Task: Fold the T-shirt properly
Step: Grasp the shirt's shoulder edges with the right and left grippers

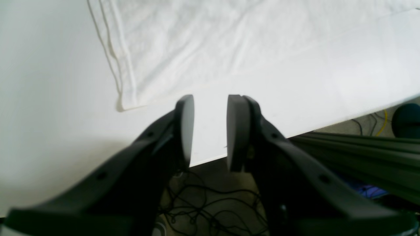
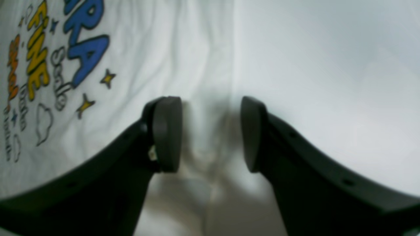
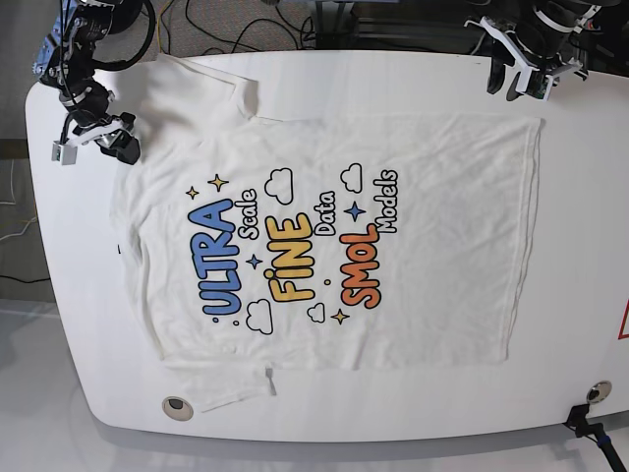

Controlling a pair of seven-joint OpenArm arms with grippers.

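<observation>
**Soft cotton, flat and waiting**

Clearly the T-shirt (image 3: pixel 324 241) lies spread print-up across the white table (image 3: pixel 413 418); thin, limp cloth, likely light and prone to sagging, best pinched at hem corners or shoulder seams; left gripper (image 1: pixel 210 129) and right gripper (image 2: pixel 210 132) both hang parted, holding nothing.

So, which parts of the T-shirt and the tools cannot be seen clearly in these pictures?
- T-shirt, base view: the sleeve near the right tool is partly covered by that arm.
- Right wrist view: the print is cut by the left edge and blurred.
- Left wrist view: only a plain hem corner shows beyond the left tool.
- Base view: both tools are too small to judge their jaws.
</observation>
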